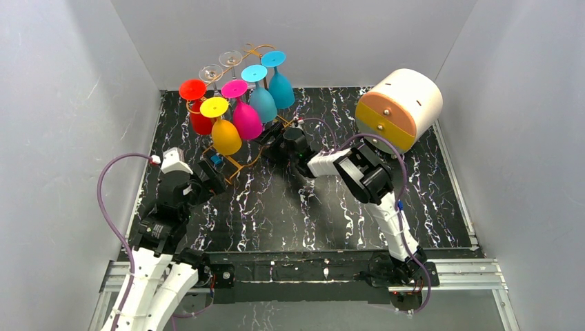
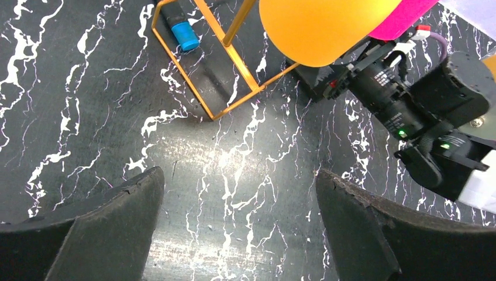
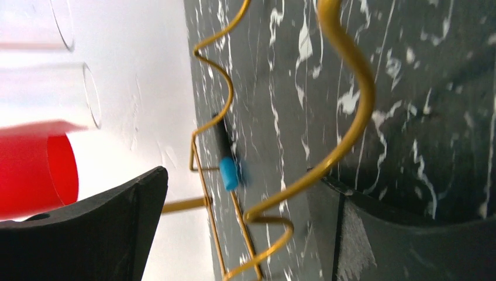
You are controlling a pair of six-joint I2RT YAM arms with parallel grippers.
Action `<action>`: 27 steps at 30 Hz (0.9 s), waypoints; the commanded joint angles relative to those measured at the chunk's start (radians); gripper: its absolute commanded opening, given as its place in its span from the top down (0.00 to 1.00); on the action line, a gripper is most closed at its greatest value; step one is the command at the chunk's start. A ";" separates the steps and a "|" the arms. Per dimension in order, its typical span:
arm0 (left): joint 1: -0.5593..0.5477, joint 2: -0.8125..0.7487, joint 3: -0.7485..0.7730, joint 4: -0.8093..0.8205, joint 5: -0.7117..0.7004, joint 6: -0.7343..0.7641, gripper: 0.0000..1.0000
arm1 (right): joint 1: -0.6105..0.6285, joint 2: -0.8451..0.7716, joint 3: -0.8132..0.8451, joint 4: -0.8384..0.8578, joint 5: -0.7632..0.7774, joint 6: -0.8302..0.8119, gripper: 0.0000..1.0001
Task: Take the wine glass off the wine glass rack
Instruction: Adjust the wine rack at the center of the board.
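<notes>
Black marbled table (image 1: 276,207) below; right gripper (image 3: 245,178), wide and empty, straddles the wine glass rack (image 3: 367,93) wire, likely to steady it; left gripper (image 2: 240,175) gapes empty, orange wine glass (image 2: 321,29) just ahead.

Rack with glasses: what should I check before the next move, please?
1. Left pincer open: ok.
2. Right pincer open: ok.
3. Rack base flat on table: ok.
4. Yellow glass hanging on rack: ok.
5. Right pincer aimed at a glass: not ok, rack wire lies ahead.
6. Which glass to take: cannot tell.
</notes>
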State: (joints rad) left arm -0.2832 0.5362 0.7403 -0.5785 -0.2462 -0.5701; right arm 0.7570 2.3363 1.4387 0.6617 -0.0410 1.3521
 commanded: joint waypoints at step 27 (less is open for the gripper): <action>0.002 0.111 0.061 0.019 -0.108 0.076 0.02 | -0.077 0.061 0.056 0.087 0.116 -0.094 0.08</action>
State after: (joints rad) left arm -0.2832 0.6117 0.8005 -0.5617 -0.2646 -0.5049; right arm 0.6933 2.4565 1.5711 0.7635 0.0723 1.3514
